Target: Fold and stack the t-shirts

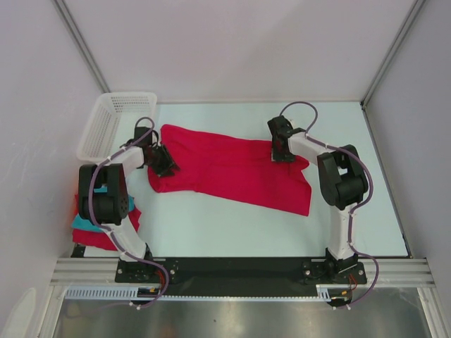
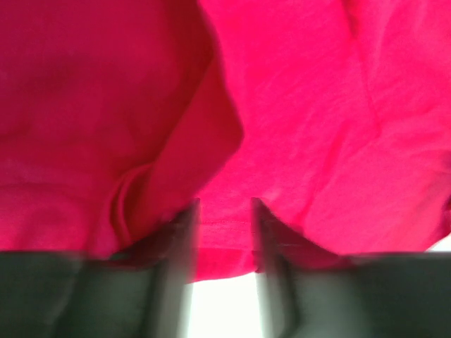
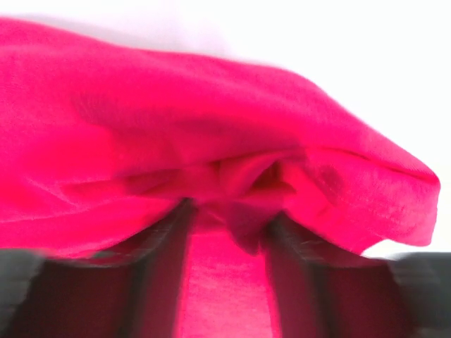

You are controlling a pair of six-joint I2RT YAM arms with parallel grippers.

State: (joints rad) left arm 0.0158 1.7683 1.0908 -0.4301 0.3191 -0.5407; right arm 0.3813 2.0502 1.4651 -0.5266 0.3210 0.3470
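**Item 1, folded t-shirts** point(image 1: 90, 236). Nearest the front edge, at the left margin of the worktop point(image 1: 232, 229). A small stack, teal layer over red, partly hidden behind the left arm. Well apart from both claws.

**Item 2, crimson-red t-shirt** point(image 1: 232, 172). One large garment, spread flat across mid-worktop, its long axis running left to right. The near right corner reaches toward the front, while the left end is narrower and rumpled. It lies between the two arms, each claw at one end.

**Item 3, left claw** point(image 1: 165, 162). Set down on the shirt's left end, near its lower-left corner. In the wrist view the left claw point(image 2: 224, 229) is blurred. Its fingers point(image 2: 180, 243) stand a narrow gap apart, with the shirt point(image 2: 317, 105) hem lying between them and a fold draped at the left finger. Bare worktop shows below the hem. Whether it pinches the cloth cannot be told.

**Item 4, right claw** point(image 1: 282, 149). On the shirt's upper-right edge, slightly farther back than the left claw. The wrist view shows the right claw point(image 3: 229, 225) partly open around a gathered bunch of the shirt point(image 3: 176, 127). Cloth wrinkles inward at the fingertips point(image 3: 173, 225) and billows above them.

**Item 5, white mesh basket** point(image 1: 95, 137). Farthest item, in the rear left corner, beside the left arm and apart from the shirt.
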